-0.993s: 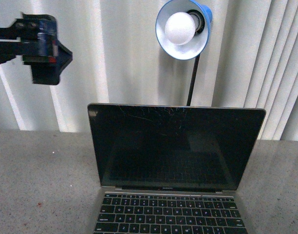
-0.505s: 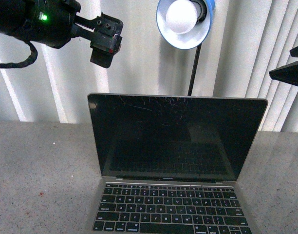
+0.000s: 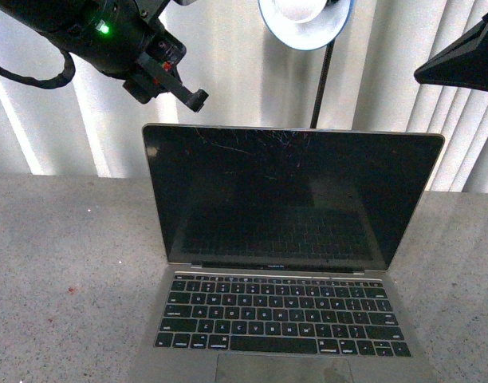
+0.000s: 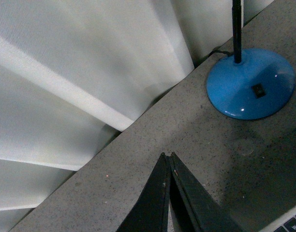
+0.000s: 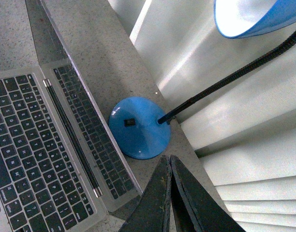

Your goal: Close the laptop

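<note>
Hanging above the top left corner of the screen, the left gripper (image 3: 192, 96) has its two black fingers (image 4: 155, 203) pressed together on nothing. The right gripper (image 3: 427, 73), high by the opposite corner, shows its fingers (image 5: 153, 203) closed the same way. The grey aluminium laptop with black keys (image 3: 292, 239) stands open in the middle of the speckled grey tabletop (image 3: 61, 271), its screen upright. Neither gripper touches it.

The main risk, as I judge it, lies in where the push lands. The black glass is already cracked near its top edge, so a fingertip pressing there could spread the damage. A push on one corner alone may twist the lid. A push too flat rather than downward could slide the whole machine forward instead of folding it.

The blue desk lamp with its round base (image 5: 138, 128) sits just behind the hinge, and its thin black stem (image 3: 322, 92) rises between the grippers. An arm reaching behind the lid could strike it and tip it over.
</note>
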You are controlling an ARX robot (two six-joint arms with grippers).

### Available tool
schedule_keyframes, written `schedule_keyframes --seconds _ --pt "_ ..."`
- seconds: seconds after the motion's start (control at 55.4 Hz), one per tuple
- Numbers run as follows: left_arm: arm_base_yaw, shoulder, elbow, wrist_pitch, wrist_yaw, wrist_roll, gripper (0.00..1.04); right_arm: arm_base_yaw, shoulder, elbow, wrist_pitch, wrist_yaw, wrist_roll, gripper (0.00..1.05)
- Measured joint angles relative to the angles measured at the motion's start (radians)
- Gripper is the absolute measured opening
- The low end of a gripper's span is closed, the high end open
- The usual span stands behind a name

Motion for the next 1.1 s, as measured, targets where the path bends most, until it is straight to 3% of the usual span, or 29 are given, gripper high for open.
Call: schedule_keyframes --seconds 0.487,1.101 --pt "-0.027 0.050 0.063 -0.096 0.023 0.048 0.04 0.040 0.101 0.124 -0.142 0.029 -0.129 0.03" --pt "-0.036 0.066 0.077 -0.169 0.069 0.075 0.04 0.063 0.164 0.169 -0.191 0.033 -0.190 0.03"
